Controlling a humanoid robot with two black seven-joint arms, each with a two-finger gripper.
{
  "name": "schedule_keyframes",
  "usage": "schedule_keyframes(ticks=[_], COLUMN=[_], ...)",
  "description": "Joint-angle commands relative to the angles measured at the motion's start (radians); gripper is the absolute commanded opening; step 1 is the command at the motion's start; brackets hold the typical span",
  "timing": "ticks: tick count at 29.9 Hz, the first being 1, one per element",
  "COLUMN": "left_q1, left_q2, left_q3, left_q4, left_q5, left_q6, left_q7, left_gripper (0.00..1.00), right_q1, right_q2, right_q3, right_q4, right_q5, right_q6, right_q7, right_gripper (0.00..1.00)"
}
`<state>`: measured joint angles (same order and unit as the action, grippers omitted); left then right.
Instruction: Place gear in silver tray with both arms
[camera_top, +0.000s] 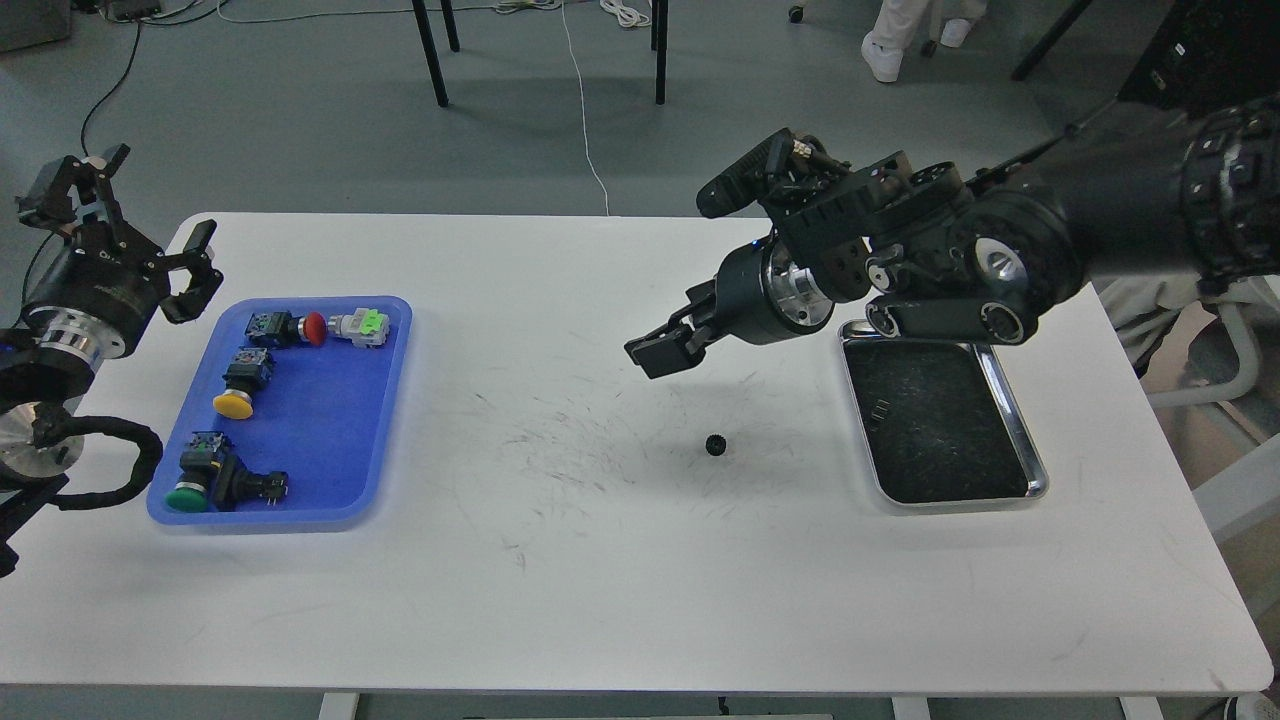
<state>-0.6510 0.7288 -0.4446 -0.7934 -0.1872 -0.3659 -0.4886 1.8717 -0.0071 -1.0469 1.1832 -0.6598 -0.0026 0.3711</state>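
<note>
A small black gear (716, 445) lies flat on the white table (600, 600), right of centre. To its right is the silver tray (1036, 470), its dark floor bare and its far end covered by my right arm. My right gripper (662, 352) hangs over the table just behind and left of the gear, apart from it and pointing down-left. It is dark, and I cannot make out whether its fingers are open or closed. My left gripper (130, 230) is off the table's far left corner. It is open and holds nothing.
A blue plastic tray (390, 400) at the left holds several push-button switches with red, yellow and green caps. Chair legs and a white cable stand on the floor beyond the table. A person's legs are at the far right.
</note>
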Motion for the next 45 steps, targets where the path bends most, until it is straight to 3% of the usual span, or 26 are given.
schedule_keyframes(ticks=[1, 9, 16, 45], left_q1=[-0.018, -0.078, -0.125, -0.136], left_q2=[0.026, 0.063, 0.049, 0.035], left_q3=[0.009, 0.015, 0.079, 0.075], left_q4=[0.005, 0.023, 0.083, 0.082], left_q5=[-0.001, 0.000, 0.000, 0.000], left_q6=[-0.008, -0.011, -0.007, -0.001], left_q7=[0.000, 0.000, 0.000, 0.000], left_gripper=[0.98, 0.98, 0.98, 0.98], right_q1=[-0.040, -0.154, -0.201, -0.350], right_q2=[0.007, 0.007, 0.007, 0.007], right_q3=[-0.008, -0.061, -0.093, -0.099], right_q4=[-0.020, -0.099, -0.132, -0.244], right_q5=[-0.056, -0.138, -0.144, -0.139], right_q6=[-0.004, -0.020, -0.020, -0.019], right_q7=[0.035, 0.069, 0.072, 0.075], right_gripper=[0.83, 0.83, 0.79, 0.77])
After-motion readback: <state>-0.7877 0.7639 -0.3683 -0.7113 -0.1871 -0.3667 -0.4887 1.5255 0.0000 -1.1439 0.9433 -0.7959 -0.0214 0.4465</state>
